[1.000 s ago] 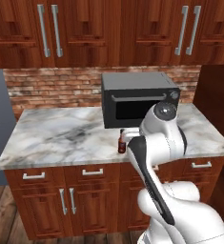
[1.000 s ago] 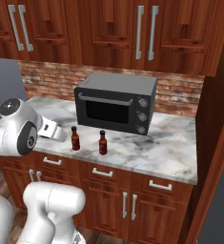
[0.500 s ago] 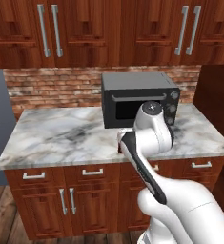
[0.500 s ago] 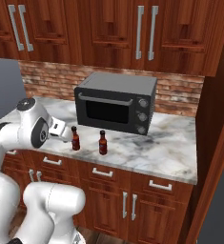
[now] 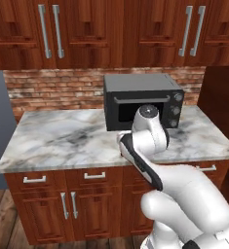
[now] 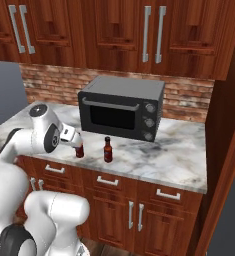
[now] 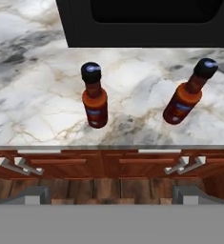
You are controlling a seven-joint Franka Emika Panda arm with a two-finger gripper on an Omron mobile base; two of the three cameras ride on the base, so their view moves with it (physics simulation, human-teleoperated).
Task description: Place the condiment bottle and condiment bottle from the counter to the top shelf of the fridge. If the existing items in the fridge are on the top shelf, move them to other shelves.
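A: Which step is this?

B: The reach for the first bottle, I'd say. Both bottles stand upright on the counter [image 6: 179,150], in front of the toaster oven [image 6: 121,106] and near the counter's front edge. Nothing has been lifted.

A: And the gripper [image 7: 108,194]?

B: Jaws spread wide, nothing between them. It hovers above the counter's front edge, looking down on both bottles. In the right base view the hand sits right by the left bottle [image 7: 95,96]; the right bottle [image 7: 187,93] stands apart, farther along the oven's front.

A: Next move?

B: My guess: drop lower, centre the fingers [image 7: 28,194] around the left bottle's body and close. Care is needed, since a slim bottle tips easily.

A: Any containers?

B: The oven, door shut, glass dark; contents can't be told. Cabinets [image 5: 86,29] above and below it are closed too.
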